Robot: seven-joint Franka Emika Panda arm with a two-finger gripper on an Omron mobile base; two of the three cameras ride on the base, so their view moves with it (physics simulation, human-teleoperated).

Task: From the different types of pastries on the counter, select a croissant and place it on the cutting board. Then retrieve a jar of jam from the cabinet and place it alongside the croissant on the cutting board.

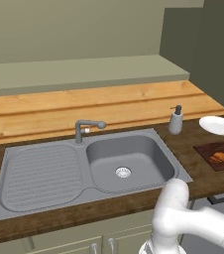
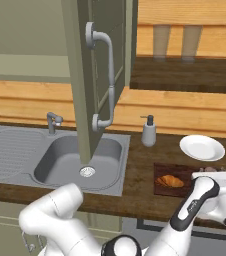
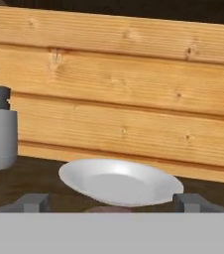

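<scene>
The croissant (image 2: pixel 171 181) lies on the dark cutting board (image 2: pixel 161 192) at the right of the counter (image 2: pixel 135 197); the croissant (image 1: pixel 221 157) and the board (image 1: pixel 208 149) also show in the left base view. My gripper (image 2: pixel 211 172) hovers low at the board's right end, facing the back wall. In the hand view the gripper (image 3: pixel 112 202) is open, its fingertips (image 3: pixel 34 202) set wide apart. A reddish-brown sliver (image 3: pixel 109 209) that may be the top of the jar of jam sits low between them, touching neither.
A white plate (image 2: pixel 202 147) rests just behind the board, with a grey soap dispenser (image 2: pixel 149 131) to its left. The steel sink (image 1: pixel 49 173) and faucet (image 1: pixel 82 129) lie further left. An open cabinet door (image 2: pixel 85 75) with a long handle hangs over the sink.
</scene>
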